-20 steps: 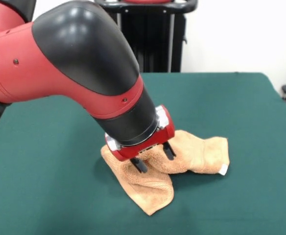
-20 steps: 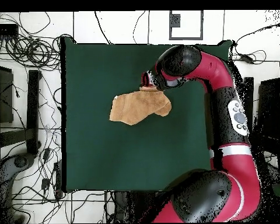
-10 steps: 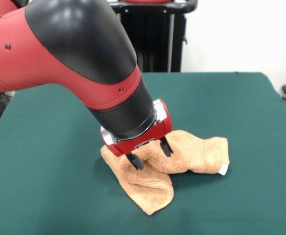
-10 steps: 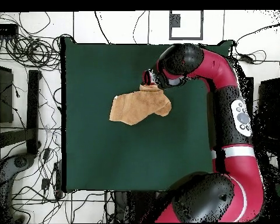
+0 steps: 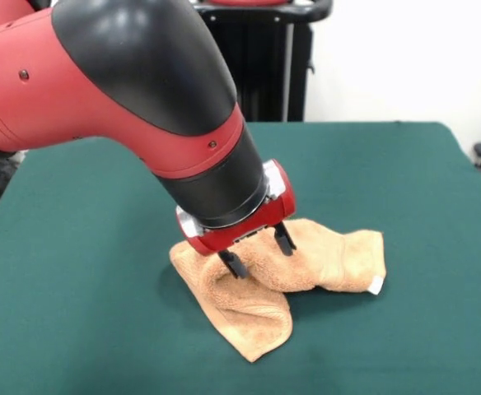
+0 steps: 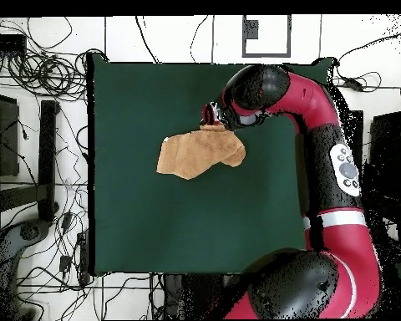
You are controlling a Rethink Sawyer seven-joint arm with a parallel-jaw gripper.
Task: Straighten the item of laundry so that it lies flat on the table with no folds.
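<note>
The orange-tan towel (image 5: 306, 267) lies crumpled and folded on the green table (image 5: 76, 271), with a fold bulging through its middle and a white tag (image 5: 375, 285) at its right corner. My gripper (image 5: 259, 251) stands open just over the towel's left-centre fold, its two black fingers (image 5: 232, 264) spread with the tips at the cloth; nothing is held. From overhead, the towel (image 6: 195, 153) sits in the table's upper middle, and the gripper (image 6: 210, 115) hangs at its top edge.
The red and black arm (image 5: 125, 107) fills the upper left of the front view and hides the table behind it. Overhead, cables (image 6: 37, 67) lie on the floor left of the table (image 6: 154, 217).
The gripper rose slightly over the towel's fold, still open. The towel has not moved.
</note>
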